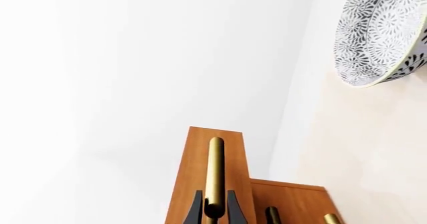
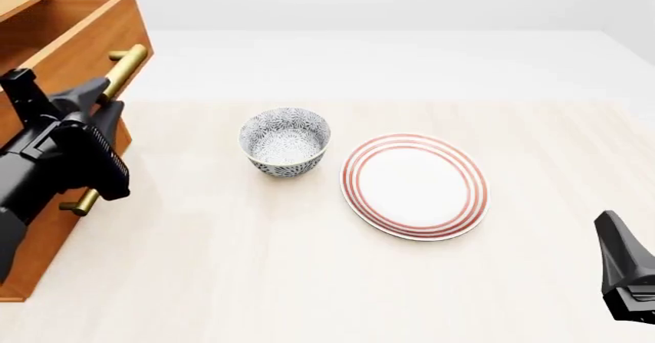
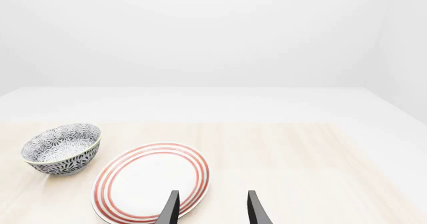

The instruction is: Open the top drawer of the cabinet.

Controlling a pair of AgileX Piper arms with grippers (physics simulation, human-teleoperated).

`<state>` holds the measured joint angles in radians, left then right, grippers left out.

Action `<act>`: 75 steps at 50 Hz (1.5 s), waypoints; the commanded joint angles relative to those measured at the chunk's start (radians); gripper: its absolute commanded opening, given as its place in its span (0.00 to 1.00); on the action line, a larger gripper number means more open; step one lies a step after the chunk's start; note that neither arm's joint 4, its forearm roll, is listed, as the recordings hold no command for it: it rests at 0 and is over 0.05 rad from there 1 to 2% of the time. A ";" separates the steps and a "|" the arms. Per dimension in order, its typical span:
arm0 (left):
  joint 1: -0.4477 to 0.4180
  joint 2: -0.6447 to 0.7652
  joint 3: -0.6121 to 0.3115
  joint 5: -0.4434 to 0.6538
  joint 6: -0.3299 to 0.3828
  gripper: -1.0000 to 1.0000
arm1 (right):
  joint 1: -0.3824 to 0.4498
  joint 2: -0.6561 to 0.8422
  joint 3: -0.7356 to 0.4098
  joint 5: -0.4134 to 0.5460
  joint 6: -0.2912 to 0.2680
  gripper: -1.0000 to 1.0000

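Note:
The orange-brown cabinet (image 2: 36,262) stands at the table's left edge. Its top drawer (image 2: 97,28) juts out from the cabinet body, its hollow inside showing from above. My left gripper (image 2: 100,101) is shut on that drawer's brass bar handle (image 2: 127,65). In the left wrist view the two black fingers (image 1: 194,209) press either side of the handle (image 1: 215,169), and the drawer front (image 1: 199,154) stands proud of the lower drawers (image 1: 297,199). My right gripper (image 3: 212,211) is open and holds nothing, low at the front right (image 2: 622,262).
A patterned grey bowl (image 2: 285,140) sits mid-table, right of the cabinet. A white plate with red rings (image 2: 415,185) lies beside it. A lower brass handle end (image 2: 79,203) pokes out under my left arm. The plate (image 3: 150,181) lies to the left of my right gripper.

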<state>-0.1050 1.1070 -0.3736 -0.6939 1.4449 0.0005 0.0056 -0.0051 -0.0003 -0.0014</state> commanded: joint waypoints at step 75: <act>-0.059 -0.538 -0.189 0.728 -0.565 1.00 | 0.000 -0.001 0.001 0.000 0.000 1.00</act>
<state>-0.1703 0.6207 -0.4698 -0.1271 1.0233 0.0005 0.0055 -0.0051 -0.0003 -0.0014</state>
